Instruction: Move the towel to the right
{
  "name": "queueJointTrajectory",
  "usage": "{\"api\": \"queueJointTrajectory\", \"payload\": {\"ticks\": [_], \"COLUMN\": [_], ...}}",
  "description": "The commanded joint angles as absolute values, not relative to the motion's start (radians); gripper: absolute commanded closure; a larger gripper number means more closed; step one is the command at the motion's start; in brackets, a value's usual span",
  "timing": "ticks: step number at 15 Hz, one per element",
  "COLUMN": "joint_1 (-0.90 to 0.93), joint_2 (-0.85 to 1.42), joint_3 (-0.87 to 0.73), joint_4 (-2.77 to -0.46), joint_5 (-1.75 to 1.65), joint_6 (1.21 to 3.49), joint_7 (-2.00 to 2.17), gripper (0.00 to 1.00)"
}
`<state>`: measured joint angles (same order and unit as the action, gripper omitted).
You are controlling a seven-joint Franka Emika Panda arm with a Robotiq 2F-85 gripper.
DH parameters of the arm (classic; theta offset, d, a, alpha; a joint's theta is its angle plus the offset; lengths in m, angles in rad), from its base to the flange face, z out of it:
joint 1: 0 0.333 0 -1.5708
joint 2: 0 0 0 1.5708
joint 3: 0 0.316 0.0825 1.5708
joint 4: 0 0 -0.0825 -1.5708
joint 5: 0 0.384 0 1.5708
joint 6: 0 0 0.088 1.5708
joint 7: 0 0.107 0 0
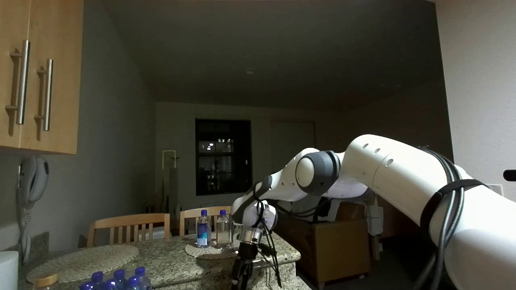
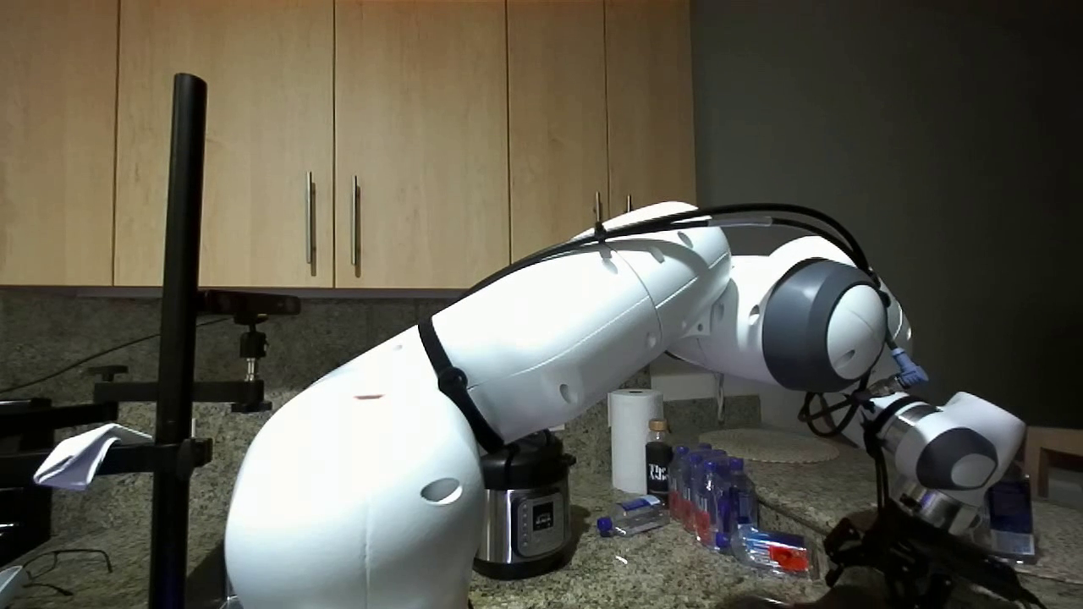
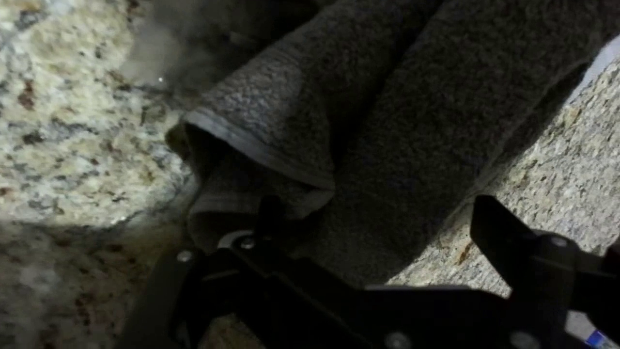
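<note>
The towel (image 3: pixel 426 121) lies in folds on the speckled granite desk (image 3: pixel 72 145), a pale hem gaping at one end, granite showing along both its sides. The end effector (image 3: pixel 378 203) stands spread over it, one fingertip across the hemmed end, the other just past its long edge; whether they touch the towel, I cannot tell. In an exterior view, two clear bottles (image 1: pixel 203 231) with blue caps stand on a woven mat (image 1: pixel 200 252); a larger mat (image 1: pixel 88 257) lies well apart. In an exterior view, a steel cooker (image 2: pixel 523 516) stands partly behind the arm (image 2: pixel 550 338), and near it are a paper roll (image 2: pixel 633 440), a dark bottle (image 2: pixel 657 469) and a cluster of upright bottles (image 2: pixel 709 503), with two more bottles (image 2: pixel 634 516) lying on their sides. Past the desk's far edge are wooden chairs (image 1: pixel 129 220), a brown upholstered seat (image 1: pixel 340 253) and a dark window (image 1: pixel 223 157) with small lights, in a dim room. Pale cabinets (image 1: pixel 52 80) hang in both exterior views, a corded telephone (image 1: pixel 34 181) lower on the wall (image 1: pixel 113 161).
</note>
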<state>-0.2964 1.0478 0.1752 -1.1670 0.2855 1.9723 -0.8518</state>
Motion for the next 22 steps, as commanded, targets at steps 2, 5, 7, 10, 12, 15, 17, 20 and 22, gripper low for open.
{"api": "queueJointTrajectory", "payload": {"ticks": [2,5,7,10,12,15,17,20,22], "joint_1": [-0.299,-0.3,-0.304,-0.304,-0.301,-0.295,-0.29,-0.28,-0.272], "joint_2": [1.024,1.014,1.001,0.981,0.965,0.949,0.945,0.94,0.934], "joint_3": [0.182,0.188,0.199,0.205,0.203,0.187,0.175,0.154,0.141], "joint_4": [-1.204,-1.208,-1.213,-1.226,-1.23,-1.232,-1.237,-1.249,-1.265], "joint_5": [0.304,0.31,0.319,0.325,0.324,0.309,0.299,0.283,0.275], "joint_6": [1.957,1.957,1.958,1.969,1.974,1.967,1.959,1.931,1.915], "joint_7": [-0.845,-0.849,-0.856,-0.864,-0.861,-0.85,-0.842,-0.832,-0.828], "gripper": [0.0,0.0,0.0,0.0,0.0,0.0,0.0,0.0,0.0]}}
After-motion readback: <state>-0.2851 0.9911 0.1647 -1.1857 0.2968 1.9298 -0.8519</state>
